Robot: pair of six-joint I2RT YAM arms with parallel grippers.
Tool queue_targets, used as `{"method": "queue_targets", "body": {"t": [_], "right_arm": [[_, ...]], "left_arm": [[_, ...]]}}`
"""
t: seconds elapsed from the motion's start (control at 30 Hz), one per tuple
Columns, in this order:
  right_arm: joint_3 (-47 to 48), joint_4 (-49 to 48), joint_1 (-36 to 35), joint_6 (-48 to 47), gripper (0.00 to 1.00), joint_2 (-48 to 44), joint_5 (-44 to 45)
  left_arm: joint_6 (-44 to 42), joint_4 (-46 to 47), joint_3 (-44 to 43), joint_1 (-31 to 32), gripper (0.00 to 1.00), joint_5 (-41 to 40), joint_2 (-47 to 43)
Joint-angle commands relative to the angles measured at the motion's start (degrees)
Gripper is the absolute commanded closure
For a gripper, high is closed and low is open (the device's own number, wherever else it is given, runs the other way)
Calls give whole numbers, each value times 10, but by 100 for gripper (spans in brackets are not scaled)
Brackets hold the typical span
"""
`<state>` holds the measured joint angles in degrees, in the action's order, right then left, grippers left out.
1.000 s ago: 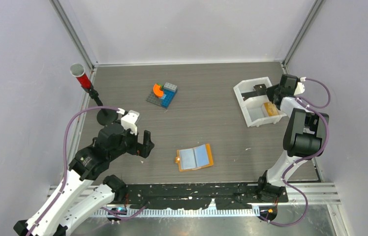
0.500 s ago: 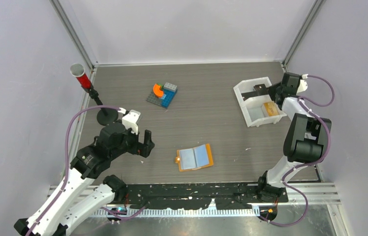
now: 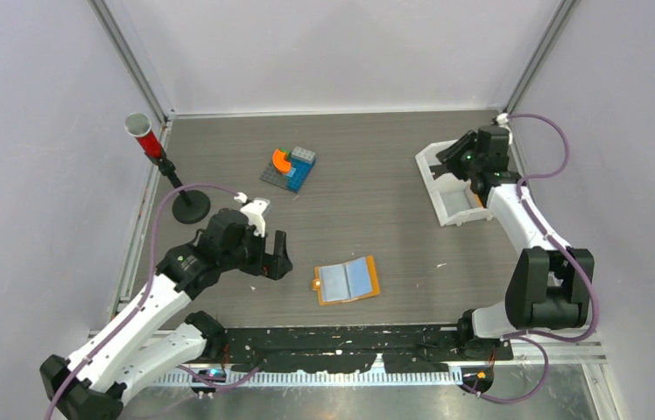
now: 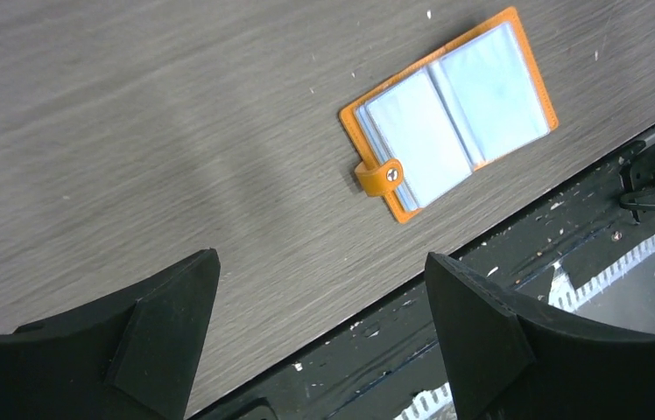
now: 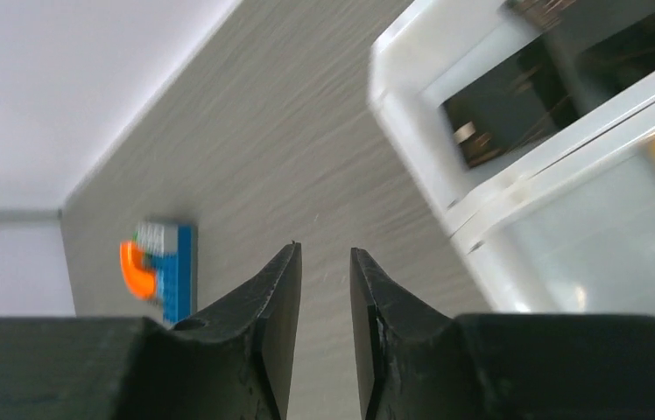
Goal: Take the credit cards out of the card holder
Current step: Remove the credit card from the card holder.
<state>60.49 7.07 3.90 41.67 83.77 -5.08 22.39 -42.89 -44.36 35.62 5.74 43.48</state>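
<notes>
Two grippers gripping nothing, card holder lying open

The card holder [image 3: 347, 281] is lying open on the table [image 3: 376, 201], sleeves up. The left gripper [image 3: 270, 265] is hovering to its left, fingers wide apart. The right gripper [image 3: 460, 159] is hanging over the white tray [image 3: 430, 182], fingers slightly apart around nothing. Dark credit cards [image 5: 525, 96] are lying inside the tray.

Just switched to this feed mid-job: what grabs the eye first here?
The orange card holder lies open, pale blue sleeves up, near the front edge of the table, with the left gripper wide open, hovering to its left. Far right, the right gripper, jaws barely apart and empty, hangs at the white tray.
</notes>
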Motion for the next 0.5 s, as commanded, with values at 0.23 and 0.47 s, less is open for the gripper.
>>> {"method": "queue_targets", "body": {"t": [0.23,0.47], "right_arm": [[-116,19,-208,-40,60,-143,-23],[-157,43,-372,-49,59,-198,28]], "left_arm": [[101,185,89,4,8,111,125],[117,225,88,9,11,92,217]]}}
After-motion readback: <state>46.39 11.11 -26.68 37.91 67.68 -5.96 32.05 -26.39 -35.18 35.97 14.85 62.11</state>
